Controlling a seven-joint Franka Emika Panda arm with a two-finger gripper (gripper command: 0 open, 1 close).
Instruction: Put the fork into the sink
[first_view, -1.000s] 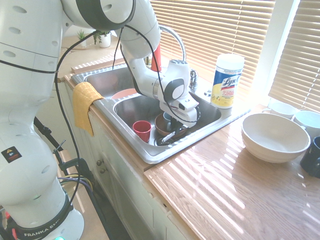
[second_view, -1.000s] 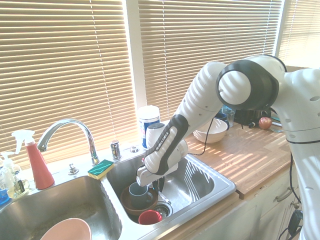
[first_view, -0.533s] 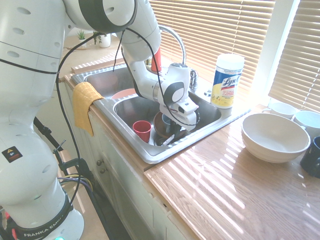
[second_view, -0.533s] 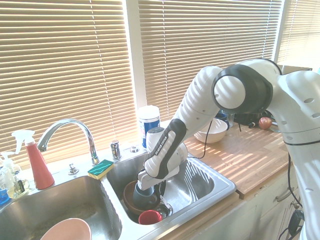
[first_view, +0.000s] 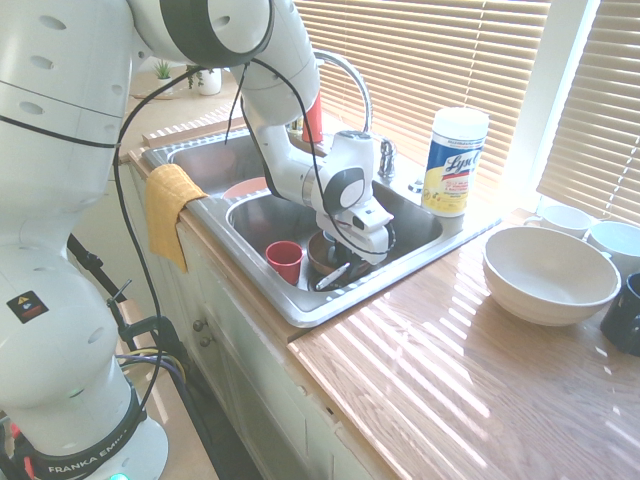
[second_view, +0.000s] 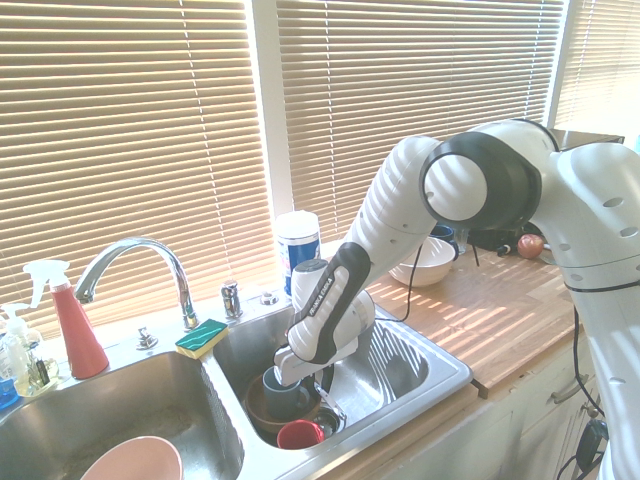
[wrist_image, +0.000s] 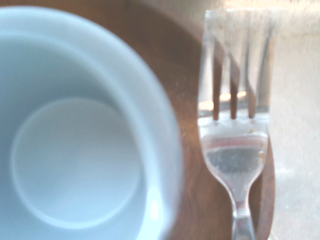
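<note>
Seen from the first exterior view, one shiny steel sink had two basins, a far-left one and a near-right one. The near-right basin held one red cup, one round brown bowl and one blue-grey mug standing in that bowl. One pink bowl lay in the other basin. On the wooden counter to the right were one big white bowl and three cups beyond and beside it; one white, blue and yellow wipes canister stood by the sink's far-right end. One mustard cloth hung over the near edge, and one green-and-yellow sponge sat at the far rim.

The white arm reached in over the divider from the left, bent down at the wrist, with the gripper low over the near-right basin, close to the mug.

How far apart its jaws stood could not be told, nor whether they gripped anything. The silver-tined fork was in the wrist view, just beside the mug and partly across the brown bowl's rim, tines pointing away from the gripper.
</note>
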